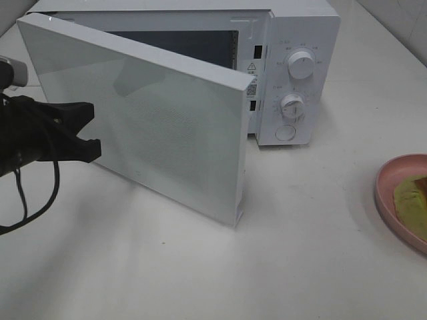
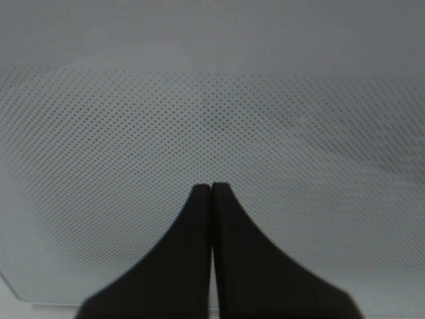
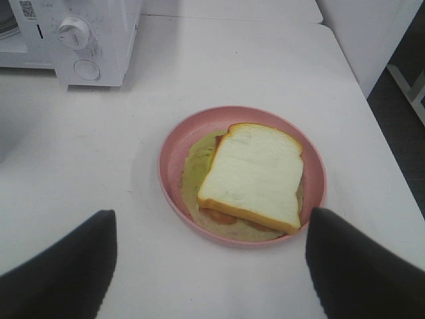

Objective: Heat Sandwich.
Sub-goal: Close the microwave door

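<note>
- The sandwich (image 3: 255, 176): square white bread, tan crust, yellow-green filling, lying on the pink plate (image 3: 174, 149).
- The microwave (image 1: 293, 73) stands beyond the plate, its door (image 1: 143, 113) swung open.
- My left claw (image 2: 212, 189) is closed, empty, at the door; my right claw (image 3: 209, 266) gapes wide, empty, near the plate.

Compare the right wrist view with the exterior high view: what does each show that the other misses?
Only the right wrist view shows the whole square white-bread sandwich and the open right gripper.

Only the exterior high view shows the open white microwave door and the shut left gripper beside it.

Both show the round pink plate, the white microwave's round dials and the white table.
</note>
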`<control>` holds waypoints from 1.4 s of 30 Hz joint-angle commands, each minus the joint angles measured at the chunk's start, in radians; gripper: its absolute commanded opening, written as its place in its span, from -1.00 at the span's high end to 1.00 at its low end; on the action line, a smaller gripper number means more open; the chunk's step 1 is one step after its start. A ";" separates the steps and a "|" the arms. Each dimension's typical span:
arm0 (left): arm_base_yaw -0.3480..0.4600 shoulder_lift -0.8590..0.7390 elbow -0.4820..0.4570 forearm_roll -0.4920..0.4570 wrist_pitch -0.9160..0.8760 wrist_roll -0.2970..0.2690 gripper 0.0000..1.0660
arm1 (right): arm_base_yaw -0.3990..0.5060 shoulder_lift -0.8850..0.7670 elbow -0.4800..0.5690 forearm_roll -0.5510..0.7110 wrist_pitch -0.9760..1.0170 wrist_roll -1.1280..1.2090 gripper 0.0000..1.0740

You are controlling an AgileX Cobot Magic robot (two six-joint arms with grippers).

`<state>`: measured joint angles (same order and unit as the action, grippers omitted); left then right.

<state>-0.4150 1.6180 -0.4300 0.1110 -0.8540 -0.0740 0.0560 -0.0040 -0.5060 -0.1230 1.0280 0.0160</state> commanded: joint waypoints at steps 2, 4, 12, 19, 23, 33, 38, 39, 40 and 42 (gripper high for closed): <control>-0.067 0.032 -0.050 -0.106 -0.008 0.052 1.00 | -0.006 -0.027 0.002 0.001 -0.007 -0.006 -0.39; -0.081 0.040 -0.060 -0.124 -0.007 0.059 1.00 | -0.006 -0.027 0.002 0.001 -0.007 -0.006 -0.39; -0.173 0.105 -0.152 -0.216 0.001 0.100 1.00 | -0.006 -0.027 0.002 0.001 -0.007 -0.006 -0.39; -0.197 0.140 -0.245 -0.233 0.061 0.102 1.00 | -0.006 -0.027 0.002 0.001 -0.007 -0.006 -0.39; -0.197 0.164 -0.295 -0.237 0.078 0.100 1.00 | -0.006 -0.027 0.002 0.001 -0.007 -0.006 -0.39; -0.197 0.211 -0.418 -0.237 0.160 0.099 1.00 | -0.006 -0.027 0.002 0.001 -0.007 -0.006 -0.39; -0.225 0.244 -0.474 -0.239 0.179 0.100 1.00 | -0.006 -0.027 0.002 0.001 -0.007 -0.006 -0.39; -0.229 0.252 -0.483 -0.244 0.179 0.102 1.00 | -0.006 -0.027 0.002 0.001 -0.007 -0.006 -0.39; -0.244 0.264 -0.503 -0.259 0.180 0.102 1.00 | -0.006 -0.027 0.002 0.001 -0.007 -0.006 -0.39; -0.251 0.273 -0.513 -0.268 0.180 0.103 1.00 | -0.006 -0.027 0.002 0.001 -0.007 -0.006 -0.39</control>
<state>-0.6520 1.8840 -0.9230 -0.1350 -0.6720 0.0250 0.0560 -0.0040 -0.5060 -0.1230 1.0270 0.0160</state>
